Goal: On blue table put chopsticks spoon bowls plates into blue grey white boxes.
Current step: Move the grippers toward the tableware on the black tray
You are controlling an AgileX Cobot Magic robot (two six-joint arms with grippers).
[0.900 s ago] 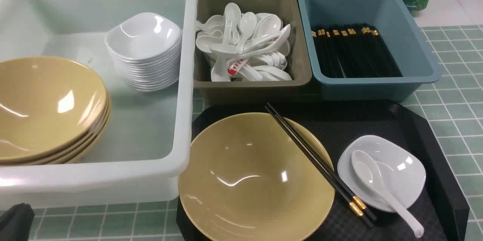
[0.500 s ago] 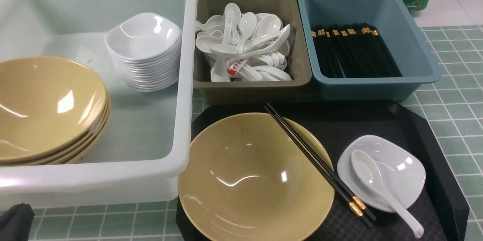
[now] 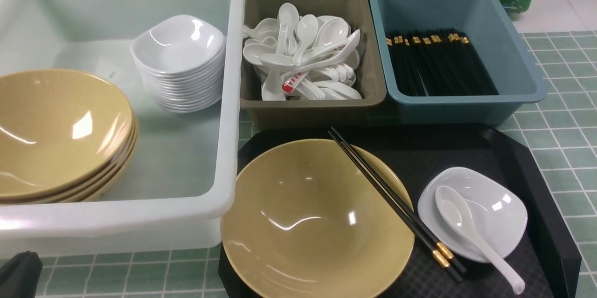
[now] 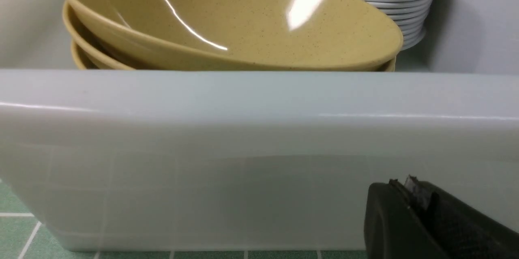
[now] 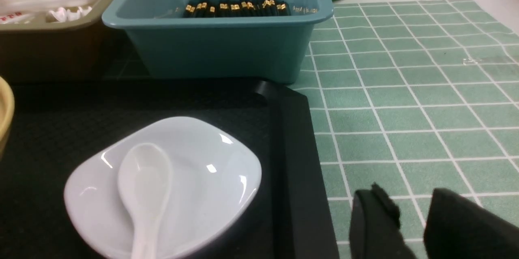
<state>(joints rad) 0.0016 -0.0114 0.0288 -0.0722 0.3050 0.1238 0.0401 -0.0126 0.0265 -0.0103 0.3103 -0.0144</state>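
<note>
My right gripper (image 5: 409, 195) has its jaws apart and holds nothing, just beside the black tray (image 3: 541, 181). My left gripper (image 4: 409, 188) is pressed together, by the white box (image 4: 202, 137). The white spoon (image 3: 459, 223) lies in the small white plate (image 3: 501, 204) on the tray. I think it is light, hard and slippery, so I would pinch its thin handle.

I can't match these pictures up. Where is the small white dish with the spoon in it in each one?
Front view: small white dish at lower right, on the black tray.
Left wrist view: not in it; this one faces the white box.
Right wrist view: the dish close up on the tray, in front of the blue box.
Shared landmark: the blue box, behind the tray in front and right wrist views.
</note>
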